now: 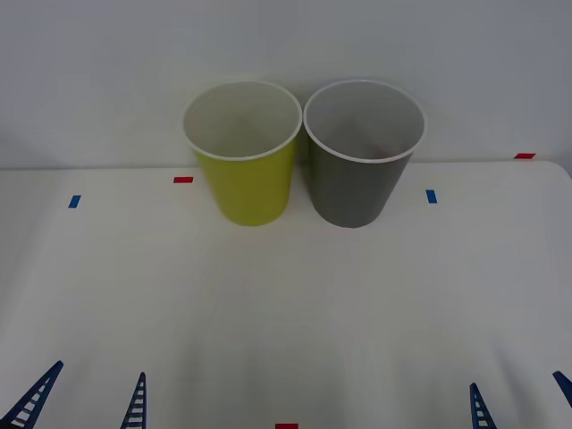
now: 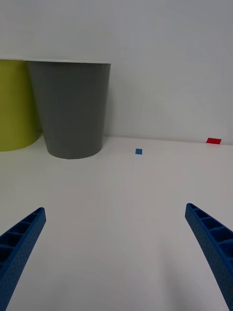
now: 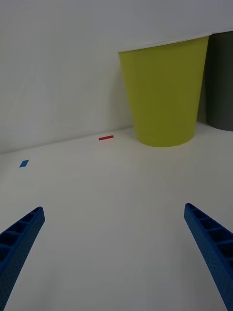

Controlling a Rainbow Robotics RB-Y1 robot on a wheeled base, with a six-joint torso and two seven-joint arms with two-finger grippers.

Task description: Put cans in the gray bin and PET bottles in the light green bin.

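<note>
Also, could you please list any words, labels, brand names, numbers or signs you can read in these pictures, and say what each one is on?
None can be read.
The light green bin has plain walls with no print.
The gray bin is also unmarked.
The red and blue tape marks on the table are bare colour patches, with no writing on them.

Light green bin [image 1: 243,179] just left of gray bin [image 1: 357,183], on table [image 1: 286,313].
</note>
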